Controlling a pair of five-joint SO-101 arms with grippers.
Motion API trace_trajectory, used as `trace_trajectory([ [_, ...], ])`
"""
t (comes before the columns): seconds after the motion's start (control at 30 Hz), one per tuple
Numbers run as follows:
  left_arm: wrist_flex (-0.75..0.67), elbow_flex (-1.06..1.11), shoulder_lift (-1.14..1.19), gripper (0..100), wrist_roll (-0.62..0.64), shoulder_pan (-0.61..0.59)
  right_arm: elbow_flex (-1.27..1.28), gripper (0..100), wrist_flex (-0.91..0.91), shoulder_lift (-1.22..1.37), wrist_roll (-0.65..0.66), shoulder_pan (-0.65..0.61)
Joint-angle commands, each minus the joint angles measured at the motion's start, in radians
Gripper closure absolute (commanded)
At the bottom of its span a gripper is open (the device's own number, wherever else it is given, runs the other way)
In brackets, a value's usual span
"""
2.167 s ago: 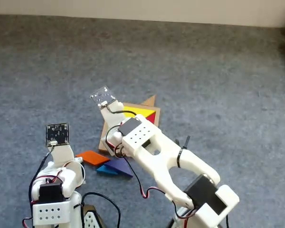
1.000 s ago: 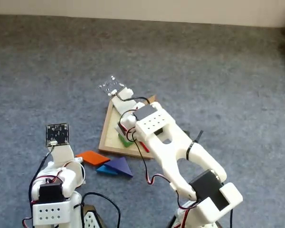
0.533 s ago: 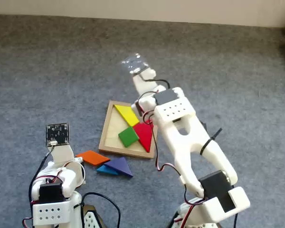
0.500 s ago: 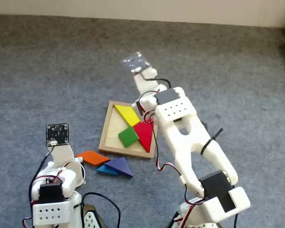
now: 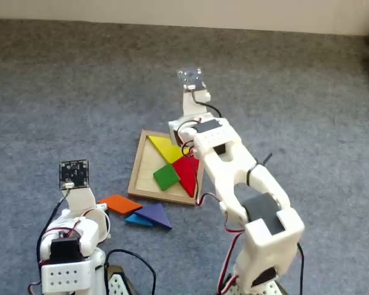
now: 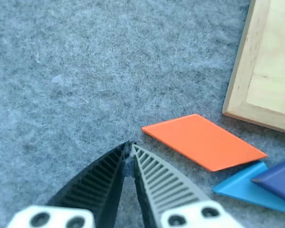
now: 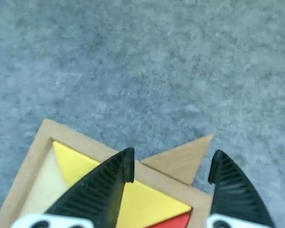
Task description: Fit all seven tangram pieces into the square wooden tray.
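Wooden tray [image 5: 145, 167], centre of high view, holds yellow [image 5: 165, 147], green [image 5: 166, 177] and red [image 5: 186, 172] pieces. Right fingers [image 7: 110, 184] spread wide, empty, above its upper edge. Left fingers [image 6: 152, 175] closed, empty, beside orange piece [image 6: 202, 142].

No readable text, label, number or sign is seen. Any print on the black camera board [image 5: 74, 174], left of the wooden tray [image 5: 136, 162], is too small to be made out.
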Motion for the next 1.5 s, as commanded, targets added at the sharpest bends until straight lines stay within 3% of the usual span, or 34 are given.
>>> trace_trajectory([
  [0.0, 0.005, 0.019, -0.053, 99, -0.009, 0.010, -0.064, 74.8, -0.054, -0.004, -0.008, 0.028],
  [0.53, 0.005, 0.019, -0.053, 99, -0.009, 0.010, -0.058, 74.9, -0.045, 0.157, -0.005, 0.041],
  [0.67, 0.005, 0.019, -0.053, 99, -0.009, 0.010, -0.067, 78.0, 0.087, 0.156, -0.006, 0.084],
  [0.87, 0.005, 0.019, -0.053, 99, -0.009, 0.010, -0.148, 97.0, 0.248, 0.156, -0.002, 0.180],
  [1.13, 0.005, 0.019, -0.053, 99, -0.009, 0.010, -0.254, 98.8, 0.490, 0.156, 0.005, 0.288],
  [1.47, 0.005, 0.019, -0.053, 99, -0.009, 0.010, -0.268, 99.3, 0.725, 0.156, 0.462, 0.320],
])
